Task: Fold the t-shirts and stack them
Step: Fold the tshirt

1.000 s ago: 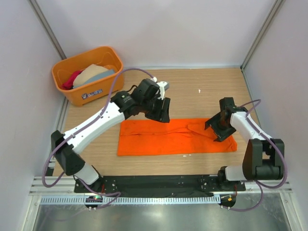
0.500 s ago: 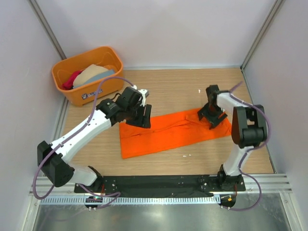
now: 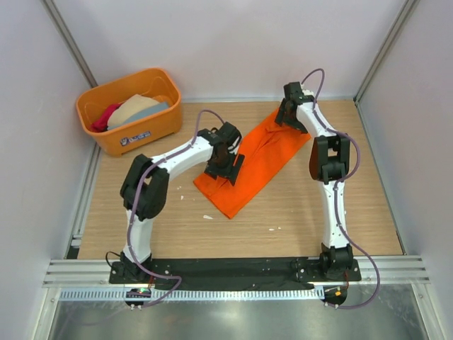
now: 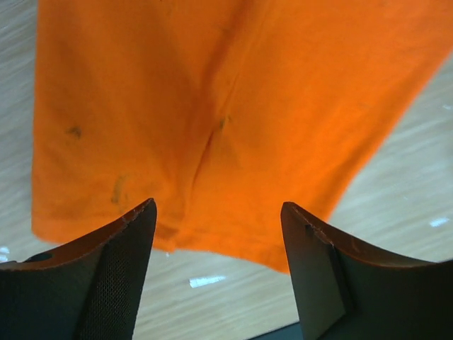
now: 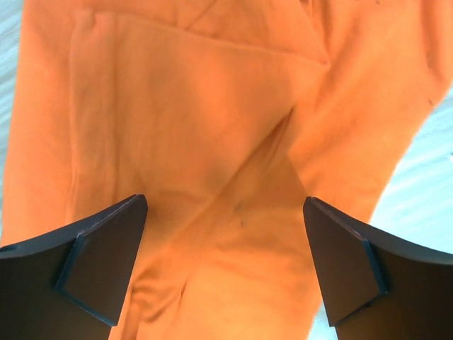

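The orange shirt (image 3: 258, 159) lies as a long diagonal strip on the worktop (image 3: 354, 198). The left claw (image 3: 226, 170) over its near end and the right claw (image 3: 288, 115) over its far end both stand apart. It is better to pinch all layers near the corners.

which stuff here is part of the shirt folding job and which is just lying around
Job: orange t-shirt on the table; crimson shirt, beige shirt, grey-blue shirt in the orange tub.
Lying about: the orange tub itself; white scraps.
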`<state>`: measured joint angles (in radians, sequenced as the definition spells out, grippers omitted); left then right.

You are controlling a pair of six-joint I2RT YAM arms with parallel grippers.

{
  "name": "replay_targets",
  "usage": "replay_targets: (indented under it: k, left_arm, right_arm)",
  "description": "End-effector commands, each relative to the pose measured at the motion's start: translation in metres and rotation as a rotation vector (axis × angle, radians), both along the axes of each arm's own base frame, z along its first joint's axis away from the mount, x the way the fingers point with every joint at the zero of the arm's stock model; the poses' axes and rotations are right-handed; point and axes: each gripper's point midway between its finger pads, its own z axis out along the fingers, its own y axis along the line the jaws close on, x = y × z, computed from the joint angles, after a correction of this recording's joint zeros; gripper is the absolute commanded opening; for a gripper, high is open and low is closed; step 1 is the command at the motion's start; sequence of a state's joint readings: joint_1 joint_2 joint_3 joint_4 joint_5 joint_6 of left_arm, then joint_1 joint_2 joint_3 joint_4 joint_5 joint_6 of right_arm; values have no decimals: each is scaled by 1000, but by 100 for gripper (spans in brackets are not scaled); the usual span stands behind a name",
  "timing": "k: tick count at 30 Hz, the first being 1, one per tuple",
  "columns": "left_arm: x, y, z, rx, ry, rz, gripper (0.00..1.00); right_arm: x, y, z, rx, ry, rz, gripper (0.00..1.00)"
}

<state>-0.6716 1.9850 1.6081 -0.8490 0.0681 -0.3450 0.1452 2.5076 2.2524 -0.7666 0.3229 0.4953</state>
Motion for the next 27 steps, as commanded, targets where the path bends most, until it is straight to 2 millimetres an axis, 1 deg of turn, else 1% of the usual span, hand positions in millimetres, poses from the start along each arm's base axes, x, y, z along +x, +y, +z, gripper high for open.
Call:
replay_targets:
  k: [1,2,3,5,6,7,8,9,10,11,12,13,14,15,16,17,18,20,21,22,23,24,25,26,27]
  left_arm:
    - [20,-3,-10,25,-43,-50,73]
    - [25,-6,-10,24,-48,-55,73]
    - [26,-7,-17,34,-40,-55,73]
    - [27,-7,-30,49,-25,-56,73]
    - [26,-6,-36,51,-13,-52,73]
    - [23,-5,-48,62,17,-51,73]
    - [17,-5,-53,68,48,-51,72]
    - [10,-5,-59,61,84,-50,71]
    - [3,-5,-65,53,116,-36,68]
    - [-7,-2,-73,44,143,-29,67]
    - [-14,-3,-74,29,155,-24,66]
    - [-24,-7,-74,-13,189,-2,65]
    - [-35,-6,-76,-39,198,4,65]
    - [-44,-8,-76,-61,219,12,65]
    - [-54,-15,-76,-90,240,22,64]
    - [-67,-14,-74,-96,260,25,64]
    - [-77,-18,-73,-104,273,18,64]
    - [-103,-33,-68,-131,308,1,63]
    - [-111,-43,-58,-162,311,-11,63]
    - [-129,-59,-52,-194,337,-45,64]
    - [-139,-77,-41,-252,365,-58,64]
    - [-149,-88,-34,-276,381,-85,64]
    - [-167,-104,-26,-297,392,-140,64]
    - [-171,-122,-11,-344,392,-175,64]
    - [-184,-135,3,-402,442,-213,64]
  right_arm:
    - [-5,2,61,-20,-51,30,100]
    - [-8,2,86,-8,-90,36,100]
    - [-19,4,82,0,-63,52,100]
    - [-30,2,95,3,-68,56,100]
    - [-43,2,105,6,-67,70,100]
    - [-49,2,108,6,-64,77,100]
    - [-55,2,111,8,-56,83,100]
    - [-65,1,119,11,-57,94,100]
    - [-70,3,120,18,-48,103,100]
    - [-78,1,123,19,-35,103,100]
    - [-85,1,118,18,-14,107,100]
    - [-89,0,128,21,-34,109,100]
    - [-93,0,127,20,-28,111,100]
    - [-99,-1,120,15,-11,107,100]
    - [-102,-2,122,14,-18,108,100]
    - [-100,-2,121,13,-28,105,100]
    - [-100,-3,119,11,-28,105,100]
    - [-91,-3,113,1,-33,102,100]
    - [-83,-2,116,3,-52,105,100]
    - [-77,-2,116,2,-63,108,100]
    - [-70,0,103,-5,-46,111,100]
    - [-61,2,109,-8,-71,113,100]
    - [-55,7,105,-7,-71,127,100]
    - [-50,9,103,-9,-73,140,100]
    - [-41,16,92,-2,-64,156,100]
